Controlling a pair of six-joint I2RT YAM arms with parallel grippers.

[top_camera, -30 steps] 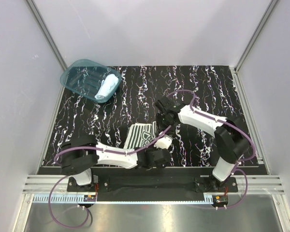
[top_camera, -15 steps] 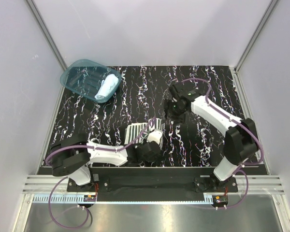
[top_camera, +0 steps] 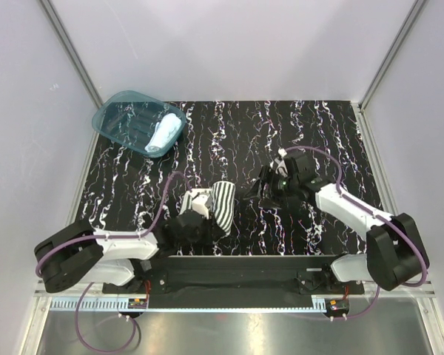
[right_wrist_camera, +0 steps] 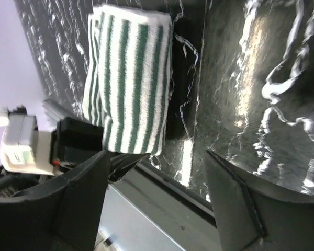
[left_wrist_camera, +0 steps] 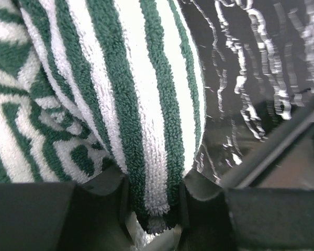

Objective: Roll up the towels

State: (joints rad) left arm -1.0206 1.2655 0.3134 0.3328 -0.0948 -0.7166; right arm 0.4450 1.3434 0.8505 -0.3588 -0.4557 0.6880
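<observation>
Worktop (top_camera: 333, 133) layout
One towel (top_camera: 165, 132) lies in the tub (top_camera: 122, 118) at rear left; the other towel (top_camera: 222, 205) lies near the front edge, centre.

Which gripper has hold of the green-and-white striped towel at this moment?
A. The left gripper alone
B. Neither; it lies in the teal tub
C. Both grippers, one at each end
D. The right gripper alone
A: the left wrist view shows the left gripper closed on the rolled striped towel, which is pinched between its fingers, while the right gripper stands open and empty over the table.
</observation>
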